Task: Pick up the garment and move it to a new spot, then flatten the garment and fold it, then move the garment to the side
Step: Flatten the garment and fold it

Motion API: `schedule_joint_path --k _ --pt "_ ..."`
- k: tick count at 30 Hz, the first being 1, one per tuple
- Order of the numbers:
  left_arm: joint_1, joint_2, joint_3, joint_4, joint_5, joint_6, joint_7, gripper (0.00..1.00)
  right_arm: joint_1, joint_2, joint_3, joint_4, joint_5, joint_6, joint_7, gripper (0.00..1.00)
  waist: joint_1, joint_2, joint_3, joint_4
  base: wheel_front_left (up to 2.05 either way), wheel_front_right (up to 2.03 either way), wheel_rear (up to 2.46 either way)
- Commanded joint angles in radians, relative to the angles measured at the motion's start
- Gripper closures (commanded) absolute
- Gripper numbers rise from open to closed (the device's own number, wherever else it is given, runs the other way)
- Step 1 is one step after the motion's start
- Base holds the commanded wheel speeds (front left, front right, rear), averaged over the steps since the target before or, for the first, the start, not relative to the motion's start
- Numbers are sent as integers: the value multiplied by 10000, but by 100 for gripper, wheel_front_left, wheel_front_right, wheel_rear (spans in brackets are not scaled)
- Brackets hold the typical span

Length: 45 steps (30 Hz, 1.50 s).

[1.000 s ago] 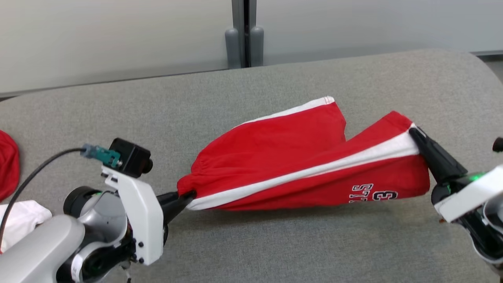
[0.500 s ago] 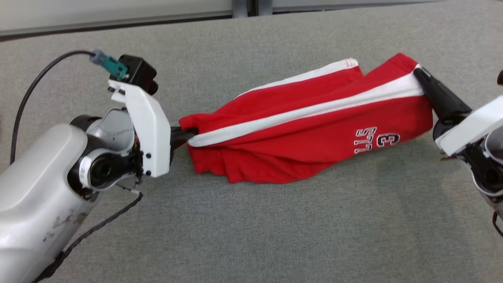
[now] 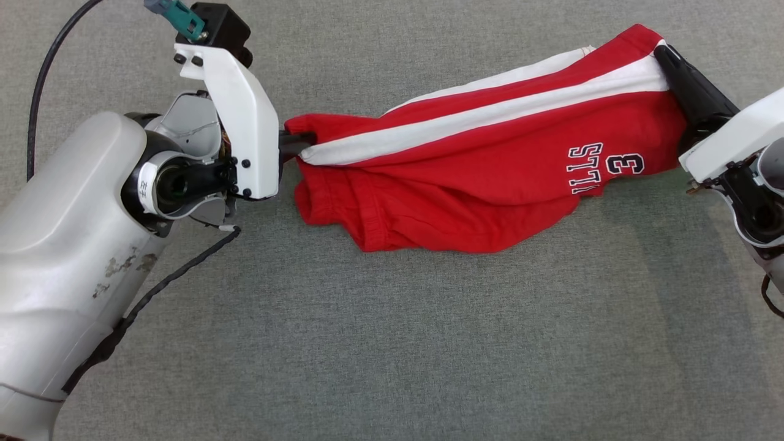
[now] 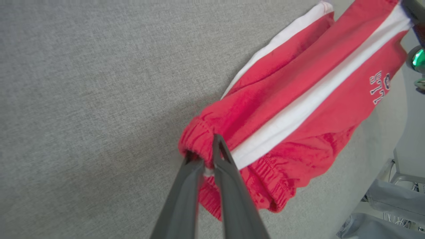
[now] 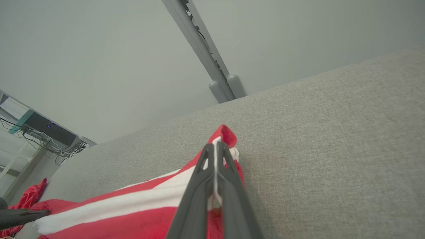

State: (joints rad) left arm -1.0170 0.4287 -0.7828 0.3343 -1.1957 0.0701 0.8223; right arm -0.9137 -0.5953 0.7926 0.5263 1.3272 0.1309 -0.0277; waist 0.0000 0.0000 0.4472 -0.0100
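1. Over the grey fabric surface [image 3: 392,343], well short of its far edge, the red garment [image 3: 490,184] with white stripes hangs stretched between both grippers.
2. Left gripper [image 3: 303,141] is clamped on the elastic waistband end.
3. Right gripper [image 3: 663,55] is pinched closed on the opposite hem, at the white stripe.
4. Lower folds sag beneath the taut stripe.

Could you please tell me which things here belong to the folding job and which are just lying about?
Job: red shorts; left hand and right hand, both shut on them; grey padded table.
Lying about: another red cloth; tangled cables; grey post.
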Motion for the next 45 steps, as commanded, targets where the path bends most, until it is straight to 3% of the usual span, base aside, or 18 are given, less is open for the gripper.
schedule_joint_path --k 1,2,3,11,16,22,28,34,40,45 --pt "-177 -17 16 137 26 -87 -41 62 -119 20 103 146 74 -3 -16 80 0 0 -18 8 0 0 0" --pt "-188 -77 16 229 13 -114 -78 0 -171 70 167 280 114 -3 -41 53 0 0 -49 10 0 0 0" --pt "-185 -129 27 325 -8 -172 -122 0 -200 129 234 411 151 -3 -77 0 0 0 -97 11 0 0 0" --pt "174 -49 156 534 22 -608 -726 0 88 201 624 650 337 -3 -915 0 0 0 -832 -36 0 0 0" --pt "749 325 354 90 564 -696 -2068 0 533 249 740 408 209 -3 -1990 0 0 0 -1412 -111 0 0 0" --pt "1899 708 734 -681 1546 -251 -4614 0 1104 321 490 346 -358 -3 -2377 0 0 0 -1949 -131 0 0 0" --pt "3835 920 1130 -1881 2593 688 -7632 0 2267 733 -941 490 -1297 -3 -2364 0 0 0 -2339 47 0 0 0" --pt "5605 742 1227 -2909 3383 1662 -9855 0 2801 821 -964 1074 -1144 -3 -2275 0 0 0 -2274 519 0 0 0" --pt "6766 111 1145 -3299 3863 2119 -10717 0 2491 587 -817 1924 -479 -3 -1383 0 0 0 -2087 1203 0 0 0" --pt "7339 -551 1164 -3238 4051 2029 -10858 0 2131 415 -872 2751 152 -3 -362 0 0 0 -1938 1748 0 0 0"
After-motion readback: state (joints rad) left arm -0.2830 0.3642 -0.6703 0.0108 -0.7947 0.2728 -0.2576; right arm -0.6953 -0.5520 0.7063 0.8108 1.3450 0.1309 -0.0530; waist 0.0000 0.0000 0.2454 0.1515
